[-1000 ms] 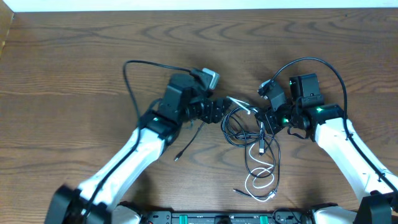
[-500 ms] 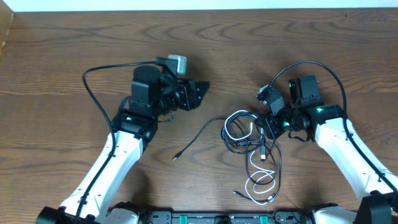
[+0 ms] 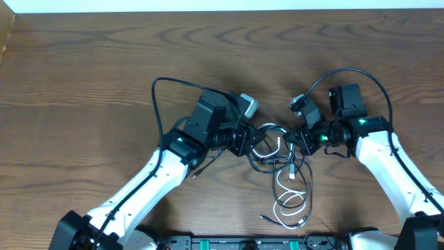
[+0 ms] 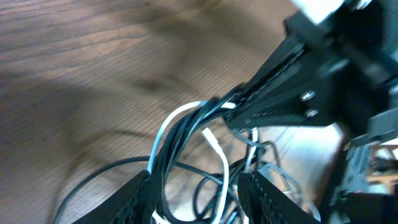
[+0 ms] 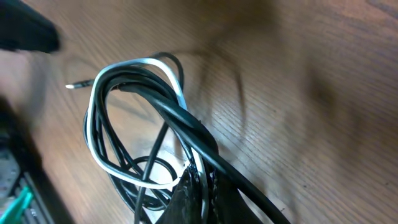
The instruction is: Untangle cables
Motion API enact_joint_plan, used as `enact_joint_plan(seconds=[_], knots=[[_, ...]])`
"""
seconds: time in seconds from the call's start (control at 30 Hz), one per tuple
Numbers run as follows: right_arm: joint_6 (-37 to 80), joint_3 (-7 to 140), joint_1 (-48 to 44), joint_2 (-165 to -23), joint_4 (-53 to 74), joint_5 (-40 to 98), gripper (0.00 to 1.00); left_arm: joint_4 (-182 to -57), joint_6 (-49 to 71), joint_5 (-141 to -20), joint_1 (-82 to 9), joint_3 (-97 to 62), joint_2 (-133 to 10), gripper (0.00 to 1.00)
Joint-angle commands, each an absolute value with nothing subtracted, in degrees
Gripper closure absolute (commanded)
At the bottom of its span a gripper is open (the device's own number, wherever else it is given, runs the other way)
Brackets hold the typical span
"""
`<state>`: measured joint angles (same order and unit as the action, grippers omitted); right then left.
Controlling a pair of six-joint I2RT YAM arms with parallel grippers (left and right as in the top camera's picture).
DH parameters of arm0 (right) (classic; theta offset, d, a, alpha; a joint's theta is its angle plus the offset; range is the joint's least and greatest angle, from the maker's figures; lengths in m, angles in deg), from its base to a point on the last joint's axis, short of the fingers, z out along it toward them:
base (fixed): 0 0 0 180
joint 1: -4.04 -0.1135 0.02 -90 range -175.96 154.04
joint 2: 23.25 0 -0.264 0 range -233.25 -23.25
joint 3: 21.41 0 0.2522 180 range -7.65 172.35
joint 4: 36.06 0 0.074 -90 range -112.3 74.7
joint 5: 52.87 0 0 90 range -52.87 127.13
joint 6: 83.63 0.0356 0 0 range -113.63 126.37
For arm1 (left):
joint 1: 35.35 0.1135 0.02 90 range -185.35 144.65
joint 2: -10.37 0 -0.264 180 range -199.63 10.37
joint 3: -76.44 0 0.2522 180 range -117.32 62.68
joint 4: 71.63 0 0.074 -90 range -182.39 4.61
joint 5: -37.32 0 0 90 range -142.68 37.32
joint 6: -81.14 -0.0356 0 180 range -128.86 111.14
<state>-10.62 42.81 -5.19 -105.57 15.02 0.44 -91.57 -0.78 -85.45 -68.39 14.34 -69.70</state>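
Item: cables point(image 3: 277, 151). Black and white cords in one knotted bundle, lying mid-table point(image 3: 83, 83) between the two arms. Loose white loop point(image 3: 290, 201) trailing toward the near edge.

Item: right gripper point(image 3: 297, 136). Clamped tight on several black strands at the bundle's right side. Strands drawn into an arch, apparently raised off the wood, white cord alongside.

Item: left gripper point(image 4: 199, 190). Jaws part-way apart, straddling the arched strands from the left. No strand seen pinched yet.

Step in hand, as judged: second grip on the bundle, ready for pulling apart.

Handling notes:
- Select one cord only, preferably the white at the outer edge of the arch. Avoid closing on the whole sheaf, which would likely drag the knot along.
- Close some way from the right clamp, leaving slack for sliding.
- Draw leftward, slow and low, watching for any loop tightening.
- On cinching: stop, release, regrip nearer the crossing.

Risks: thin cords slipping from the grip; loops snagging on each other.
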Motion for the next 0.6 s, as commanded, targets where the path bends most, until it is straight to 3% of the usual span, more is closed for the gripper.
enact_joint_plan(seconds=[0.0, 0.17, 0.23, 0.33, 0.57], knots=[[-12.0, 42.87, -3.68, -104.46, 15.61, -8.24, 0.99, -91.55, -6.29, -81.17, -71.03, 14.4, -71.89, 0.52], [-16.3, 42.87, -2.87, -104.48, 19.57, -15.65, 0.99, -88.84, -6.27, -77.02, -74.22, 14.4, -75.97, 0.53], [-17.4, 42.87, -2.87, -104.48, 21.1, -17.02, 0.99, -87.28, -6.29, -76.93, -74.99, 14.4, -77.33, 0.65], [-19.98, 42.87, -2.61, -104.48, 23.39, -21.53, 0.99, -86.5, -6.25, -74.53, -75.07, 14.4, -79.12, 0.92], [-20.72, 42.87, 0.65, -104.48, 24.27, -31.52, 0.99, -86.39, -6.27, -72.45, -75.07, 14.4, -81.04, 0.93]])
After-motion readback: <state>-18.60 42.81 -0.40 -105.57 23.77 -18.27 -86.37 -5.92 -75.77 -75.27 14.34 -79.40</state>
